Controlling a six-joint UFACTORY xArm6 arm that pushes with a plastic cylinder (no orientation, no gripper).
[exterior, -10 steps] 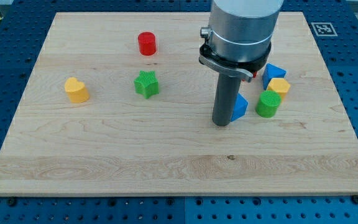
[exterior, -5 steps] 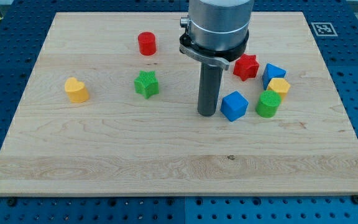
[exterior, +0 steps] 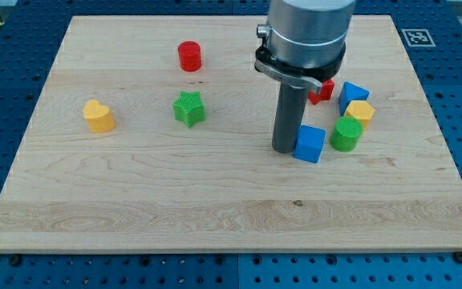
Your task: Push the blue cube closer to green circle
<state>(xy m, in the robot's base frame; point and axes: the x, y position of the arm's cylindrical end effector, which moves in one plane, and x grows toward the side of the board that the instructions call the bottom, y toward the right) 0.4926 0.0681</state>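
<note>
The blue cube (exterior: 310, 144) lies on the wooden board (exterior: 215, 201), right of centre. The green circle, a green cylinder (exterior: 346, 134), stands just to the cube's right, a small gap apart. My tip (exterior: 285, 149) is on the board right against the cube's left side. The rod and the arm's grey body rise above it and hide part of the red star (exterior: 322, 90).
A yellow block (exterior: 360, 111) and a second blue block (exterior: 352, 95) sit just above the green cylinder. A green star (exterior: 189, 107), a red cylinder (exterior: 189, 56) and a yellow heart (exterior: 99, 116) lie on the view's left half.
My tip swung left away from the blue cube, then came back right against its left side. The cube has shifted slightly right and down, turning a little.
</note>
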